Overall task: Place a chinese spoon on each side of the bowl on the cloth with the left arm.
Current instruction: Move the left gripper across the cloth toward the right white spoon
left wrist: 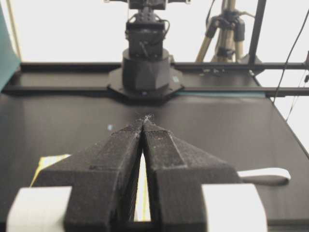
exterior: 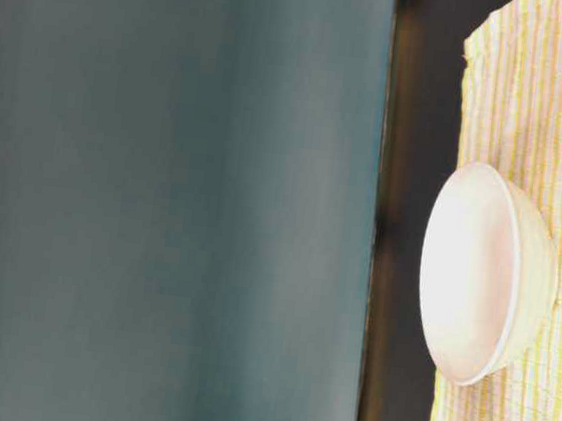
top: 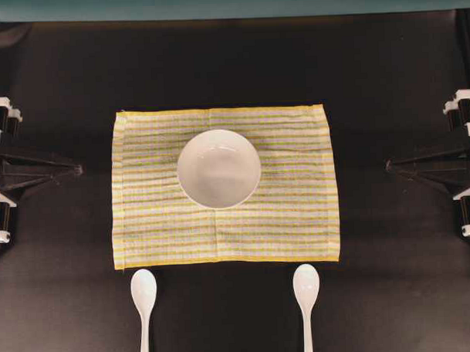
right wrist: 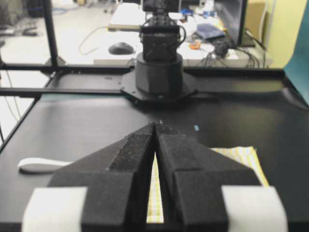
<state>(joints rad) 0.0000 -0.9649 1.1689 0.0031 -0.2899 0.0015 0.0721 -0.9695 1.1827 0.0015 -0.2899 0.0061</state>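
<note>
The cloth (top: 298,220), striped yellow, white and grey, lies flat on the table. The white bowl (top: 218,168) stands upright on it, toward its far half. 2 white chinese spoons (top: 144,303) (top: 306,297) lie off the cloth, near its front edge, scoops toward it.

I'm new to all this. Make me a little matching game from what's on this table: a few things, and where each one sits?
Things:
1. bowl
2. cloth
3. two spoons
4. left gripper

Places or states:
a. jaws shut, at the table's left edge
b. on the bare black table, below the cloth
c. on the cloth
d. spread flat under the bowl

Pairs: 1-c, 2-d, 3-b, 4-a
</note>
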